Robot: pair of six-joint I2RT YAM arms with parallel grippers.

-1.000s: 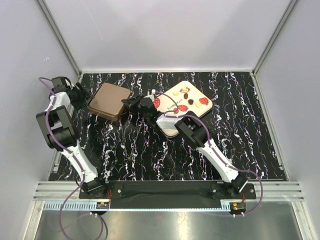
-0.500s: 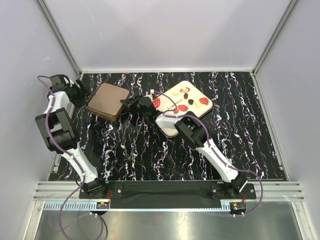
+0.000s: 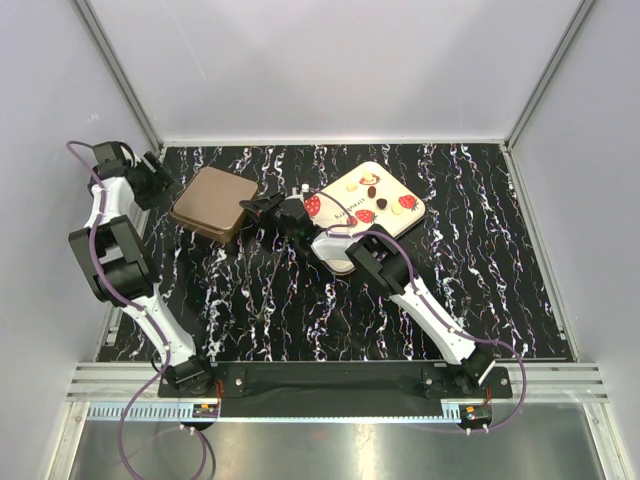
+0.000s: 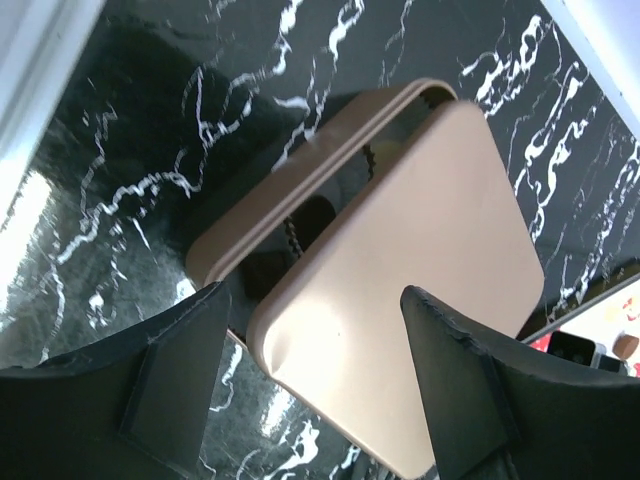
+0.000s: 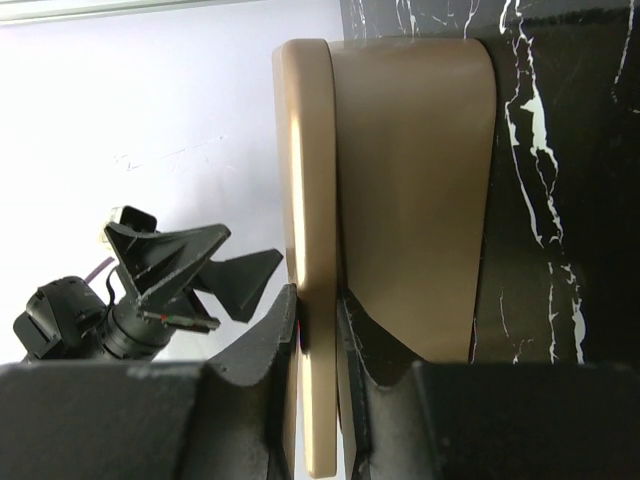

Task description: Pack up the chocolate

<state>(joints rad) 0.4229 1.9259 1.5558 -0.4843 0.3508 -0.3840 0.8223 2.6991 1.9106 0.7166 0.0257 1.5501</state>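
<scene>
On the bench's left, your left pincer (spread) has retreated; the right pincer, clamping the lid, can open the box.

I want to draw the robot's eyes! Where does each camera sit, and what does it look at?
Top camera: above and behind, looking down at the table; left arm and right arm show.
Left wrist: on the left arm, facing the brown box; its open left fingers show.
Right wrist: on the right arm, facing the lid edge; its right fingers pinch it.
Shared: all three see the brown box.
</scene>
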